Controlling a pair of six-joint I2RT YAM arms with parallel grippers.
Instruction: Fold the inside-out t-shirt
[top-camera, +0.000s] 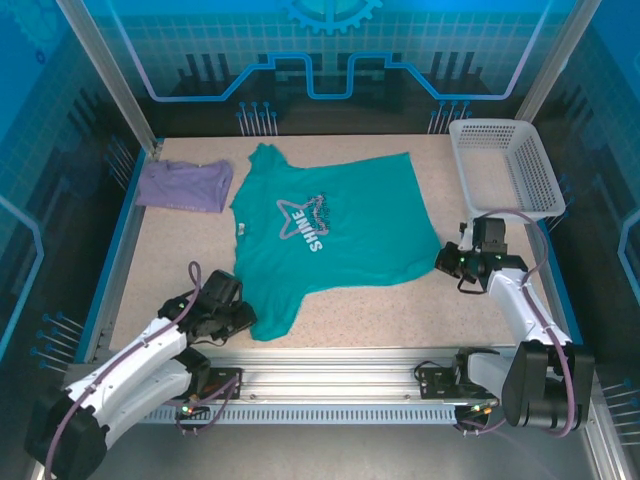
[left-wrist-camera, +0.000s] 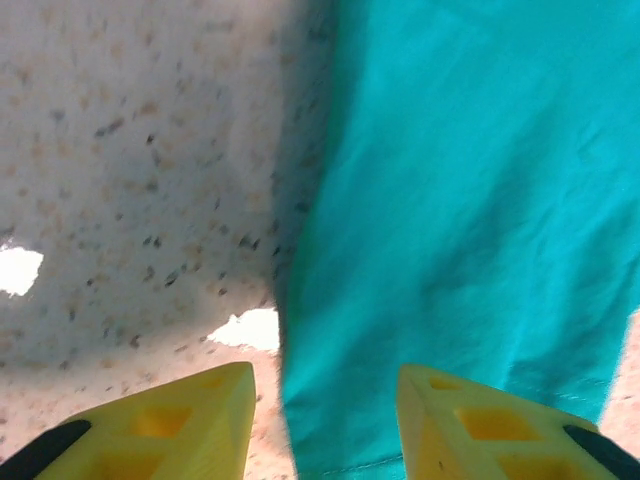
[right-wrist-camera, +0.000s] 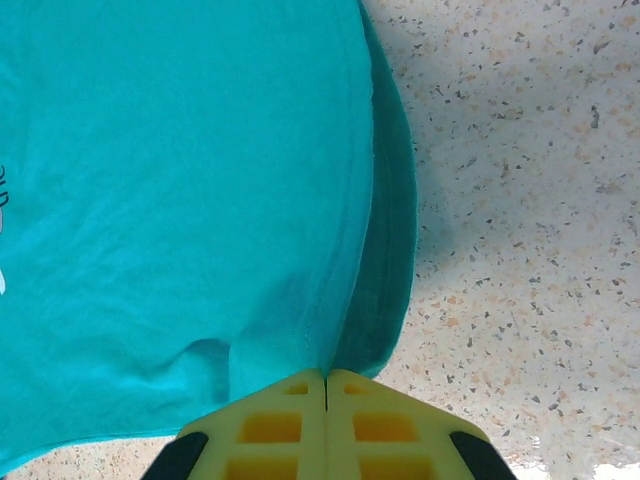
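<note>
The teal-green t-shirt (top-camera: 330, 225) lies spread on the speckled table, its white logo facing up. My left gripper (top-camera: 245, 318) is at the shirt's near-left corner. In the left wrist view the yellow fingers (left-wrist-camera: 190, 420) stand apart, and the shirt's hemmed edge (left-wrist-camera: 460, 200) runs between them. My right gripper (top-camera: 447, 260) is at the shirt's right corner. In the right wrist view it (right-wrist-camera: 325, 375) is shut, with a fold of the teal cloth (right-wrist-camera: 180, 200) pinched at its tips.
A folded lavender shirt (top-camera: 185, 185) lies at the back left, close to the teal shirt's collar. A white mesh basket (top-camera: 505, 165) stands at the back right. A metal rail (top-camera: 330, 380) runs along the near edge.
</note>
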